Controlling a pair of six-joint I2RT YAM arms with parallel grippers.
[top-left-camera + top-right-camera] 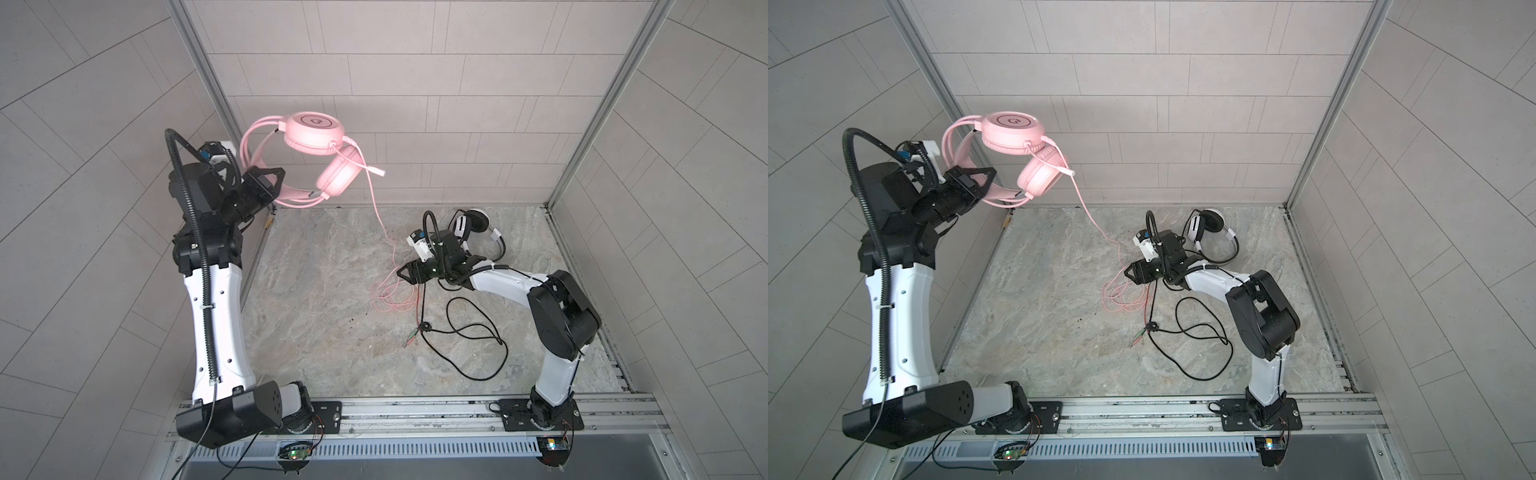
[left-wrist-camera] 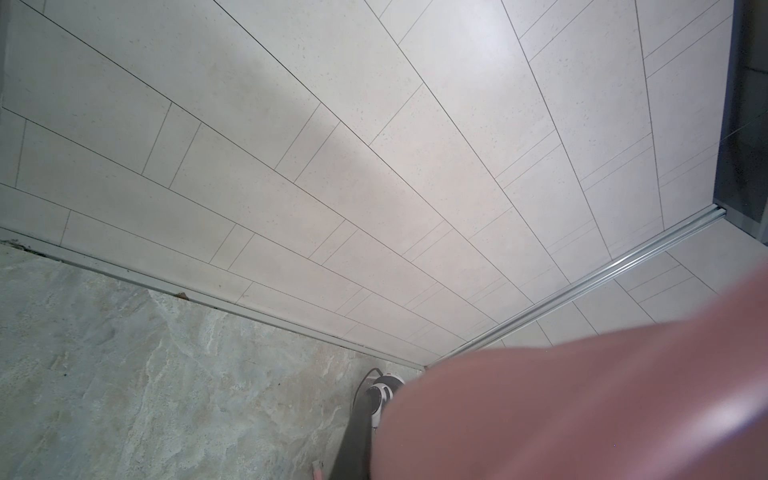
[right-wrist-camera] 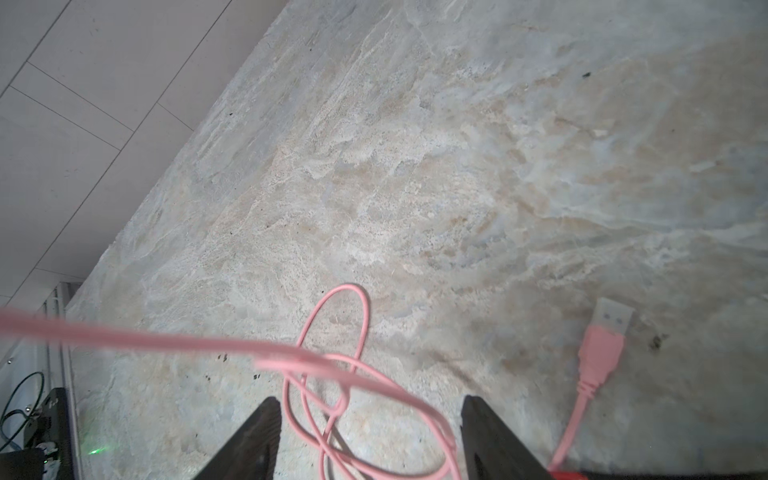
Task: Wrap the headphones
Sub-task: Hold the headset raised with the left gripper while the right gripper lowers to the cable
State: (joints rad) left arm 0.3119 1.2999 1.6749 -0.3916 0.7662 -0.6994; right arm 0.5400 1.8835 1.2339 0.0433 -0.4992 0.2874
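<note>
The pink headphones (image 1: 316, 133) (image 1: 1013, 133) hang in the air at the back left. My left gripper (image 1: 272, 183) (image 1: 986, 185) is shut on their headband, which blurs pink across the left wrist view (image 2: 582, 395). Their thin pink cable (image 1: 376, 208) drops to the table and ends in a loose coil (image 1: 392, 297) (image 1: 1125, 295). My right gripper (image 1: 401, 274) (image 1: 1129, 272) (image 3: 370, 415) stands open low over that coil, with loops lying between its fingers but not clamped. The pink USB plug (image 3: 609, 328) lies beside it. The white-and-black headphones (image 1: 473, 226) (image 1: 1208, 226) (image 2: 384, 390) lie behind the right arm.
The long black cable (image 1: 469, 332) (image 1: 1200, 332) sprawls over the marble table (image 1: 324, 311) in front of the right arm, its small plugs (image 1: 411, 338) near the pink coil. Tiled walls with metal posts (image 1: 582, 145) close in three sides; a rail (image 1: 415, 409) runs along the front.
</note>
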